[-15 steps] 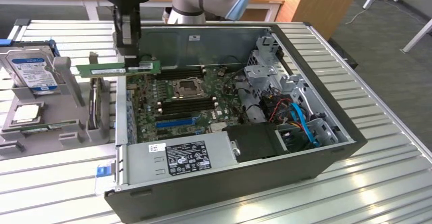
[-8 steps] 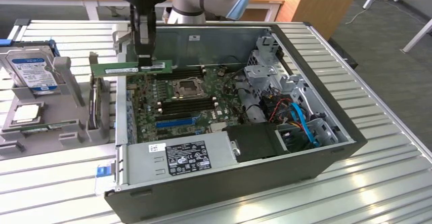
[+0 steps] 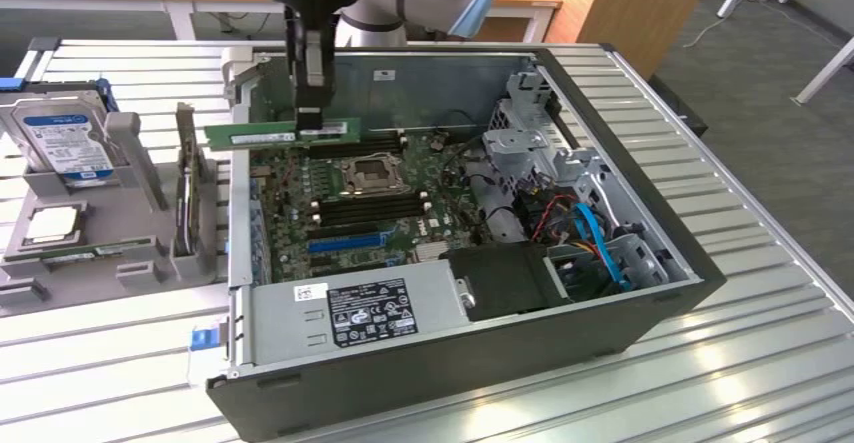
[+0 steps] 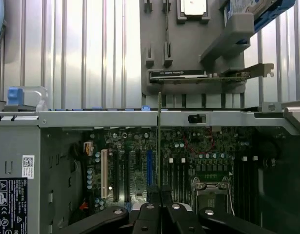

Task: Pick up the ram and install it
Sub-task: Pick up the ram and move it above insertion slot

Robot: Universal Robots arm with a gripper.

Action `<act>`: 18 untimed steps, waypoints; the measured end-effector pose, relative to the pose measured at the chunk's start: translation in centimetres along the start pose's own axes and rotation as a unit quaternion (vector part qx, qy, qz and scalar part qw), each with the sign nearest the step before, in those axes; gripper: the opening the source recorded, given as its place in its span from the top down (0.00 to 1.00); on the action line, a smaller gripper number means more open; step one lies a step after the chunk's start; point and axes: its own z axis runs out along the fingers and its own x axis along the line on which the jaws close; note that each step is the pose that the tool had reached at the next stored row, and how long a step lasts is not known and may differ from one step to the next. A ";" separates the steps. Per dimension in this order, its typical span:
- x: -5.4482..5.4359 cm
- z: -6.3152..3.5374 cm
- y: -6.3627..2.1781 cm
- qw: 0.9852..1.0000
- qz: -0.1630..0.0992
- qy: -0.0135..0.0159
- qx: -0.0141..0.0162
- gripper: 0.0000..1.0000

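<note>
In the exterior view the gripper [image 3: 310,120] is clenched on the ram [image 3: 267,135]. It pinches the upper edge nearer the end toward the exterior view's right. The thin green stick with its pale label hangs level, and its long lower edge is free in the air above the motherboard [image 3: 354,213]. It stands apart from the case [image 3: 627,313] on all sides, with open room beneath.

Below the gripper, long black slots [image 3: 363,206] lie beside the square metal CPU socket [image 3: 370,173]. The case is a dark metal box lying open. It holds the green board, a grey power supply [image 3: 360,308] with a black label, and blue cables [image 3: 594,238]. Outside the case, to the exterior view's left of the gripper, a grey holder [image 3: 134,143] carries a hard drive [image 3: 60,133]. An upright expansion card [image 3: 187,188] stands there too, on the ribbed metal table [image 3: 774,363].

In the wrist view the ram [image 4: 159,141] shows edge-on as a thin line running straight out from the black fingers [image 4: 150,214]. A blue slot [image 4: 150,168] lies just beside that line, and a white slot [image 4: 104,173] farther off. Beyond the ram's far tip runs the case's pale metal rim [image 4: 91,118], and past it the grey holder [image 4: 154,44] with the expansion card [image 4: 198,75].
</note>
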 end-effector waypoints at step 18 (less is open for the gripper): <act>-0.1 -0.21 -4.77 1.000 0.000 0.000 0.000 0.88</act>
